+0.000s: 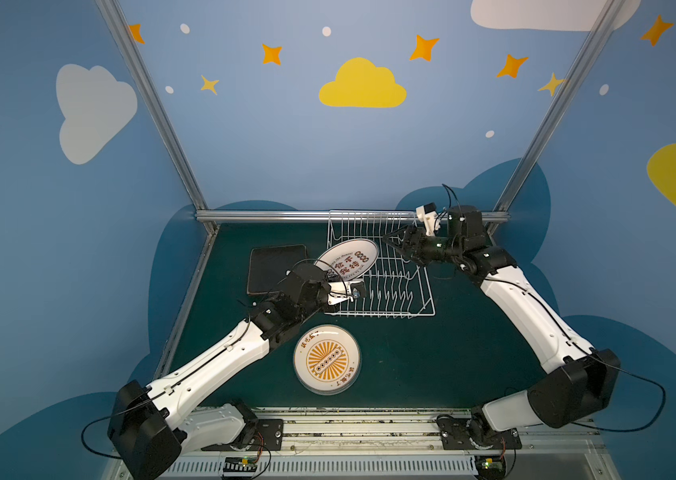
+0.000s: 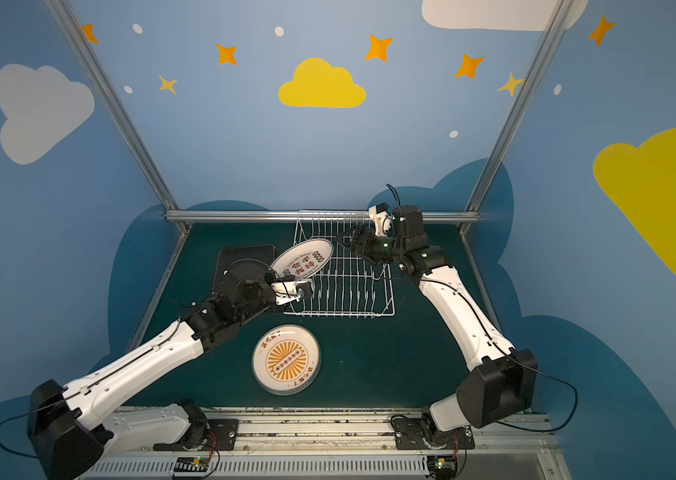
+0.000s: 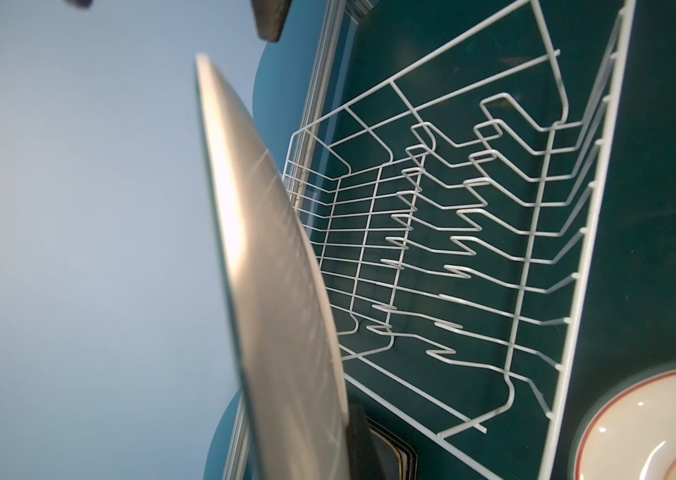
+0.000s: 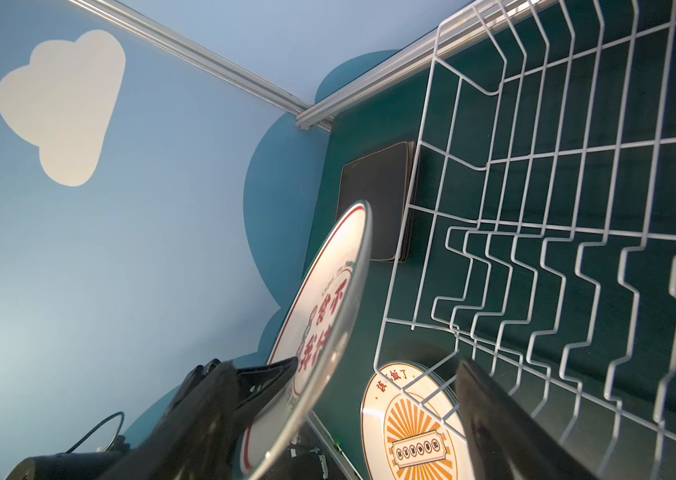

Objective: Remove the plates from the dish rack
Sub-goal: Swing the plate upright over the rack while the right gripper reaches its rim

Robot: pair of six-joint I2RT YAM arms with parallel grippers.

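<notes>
Nearest, on the green counter point(image 1: 411, 365), a round sunburst plate point(image 1: 326, 359) is laid flat, face up. Beyond it, the white dish rack point(image 1: 394, 291) is set toward the far edge. A round plate with red-black characters point(image 1: 348, 262) is held tilted over the rack's left edge, clamped at its rim by the left tool point(image 1: 329, 275). The right tool point(image 1: 395, 242) is spread wide above the rack's far right side, with nothing gripped. A stack of square black plates point(image 1: 276, 266) is laid just left of the rack.
</notes>
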